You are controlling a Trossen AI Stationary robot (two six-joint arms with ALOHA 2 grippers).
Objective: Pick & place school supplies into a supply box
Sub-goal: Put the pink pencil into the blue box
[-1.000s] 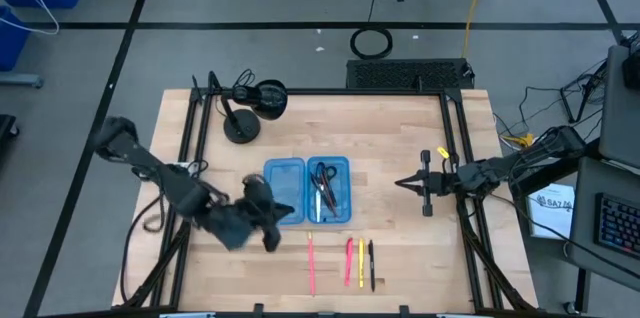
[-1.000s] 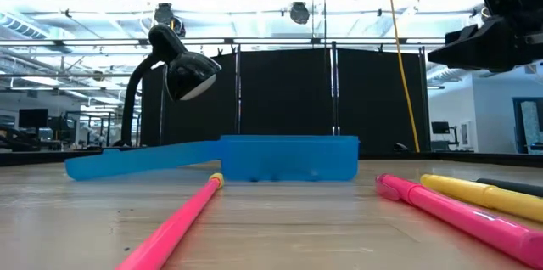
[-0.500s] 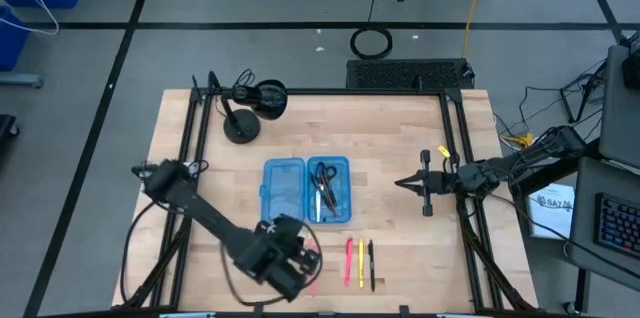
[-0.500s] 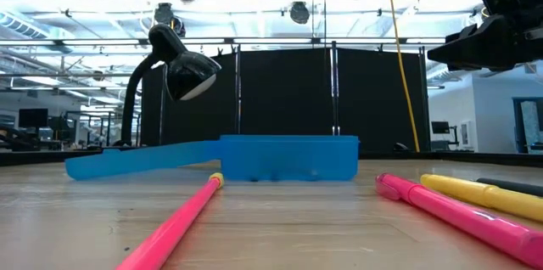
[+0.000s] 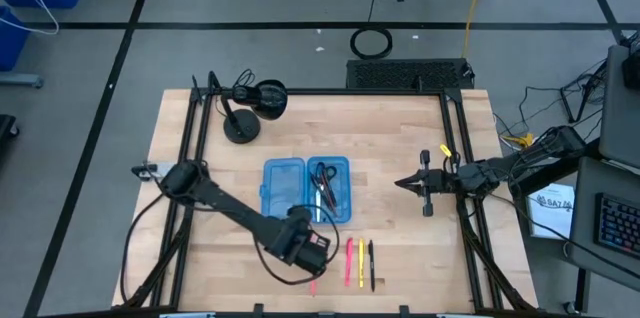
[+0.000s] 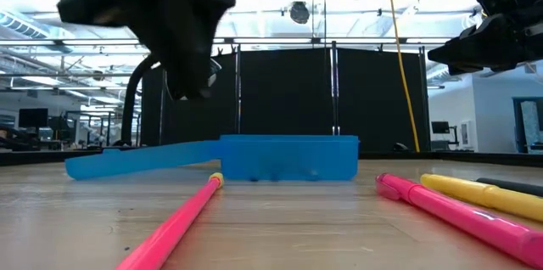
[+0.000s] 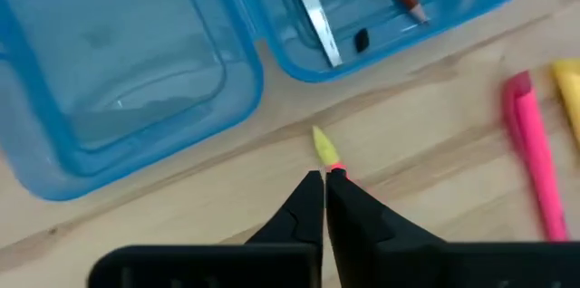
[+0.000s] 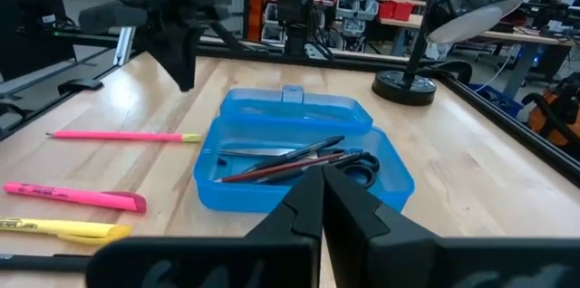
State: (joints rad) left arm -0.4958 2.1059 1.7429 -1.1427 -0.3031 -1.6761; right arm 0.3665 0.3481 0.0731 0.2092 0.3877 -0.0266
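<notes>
The supply box (image 5: 306,191), a blue see-through case, lies open mid-table on both halves; its right half (image 7: 399,7) holds scissors (image 8: 358,166) and pencils. A pink pencil (image 6: 178,223) with a yellow end (image 7: 323,148), a pink marker (image 5: 349,261), a yellow one (image 5: 361,263) and a black pen (image 5: 371,265) lie on the wood in front of the box. My left gripper (image 7: 324,179) is shut and points steeply down above the pencil's yellow end, well off the table (image 6: 192,90). My right gripper (image 5: 400,184) waits shut at the table's right.
A black desk lamp (image 5: 250,108) stands at the far left of the table, behind the box. A black frame rail (image 5: 186,188) runs along each side of the wood. Bare wood lies between the box and my right gripper.
My left gripper has swung from the box's left side toward the table's near edge and right, over the pink pencil. It has come down into the low view from above and tipped from nearly level to steeply down, rolling as it went. Nothing on the table has moved.
</notes>
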